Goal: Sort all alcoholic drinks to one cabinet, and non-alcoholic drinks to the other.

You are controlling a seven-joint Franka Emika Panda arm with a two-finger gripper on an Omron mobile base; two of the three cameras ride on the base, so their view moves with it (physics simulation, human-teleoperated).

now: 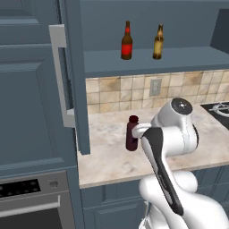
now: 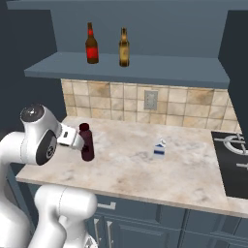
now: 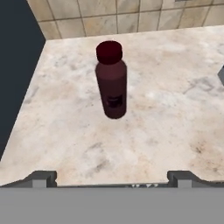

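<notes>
The maroon bottle (image 3: 111,81) stands upright on the marble bench (image 3: 166,122), near its left end and a little out from the tiled backsplash (image 2: 121,99), with its red cap on top. The hand (image 3: 111,180) is empty with its fingers (image 3: 43,178) spread wide apart, and it looks straight at the bottle: in the hand view the bottle sits squarely ahead, centred between the two tips and some way off. Its long axis runs vertical, so a sideways approach at mid-body height would, I judge, bring the fingers to either side of the wide body. In the base views the bottle (image 2: 86,141) appears just beyond the wrist, close in front of it.

The two beer bottles, the red-label one (image 1: 127,41) and the tan-label one (image 1: 158,42), stand upright side by side, apart, on the open cabinet shelf (image 1: 179,60) above the bench. A small milk carton (image 2: 159,148) stands farther right on the bench, well clear of the hand's line.
</notes>
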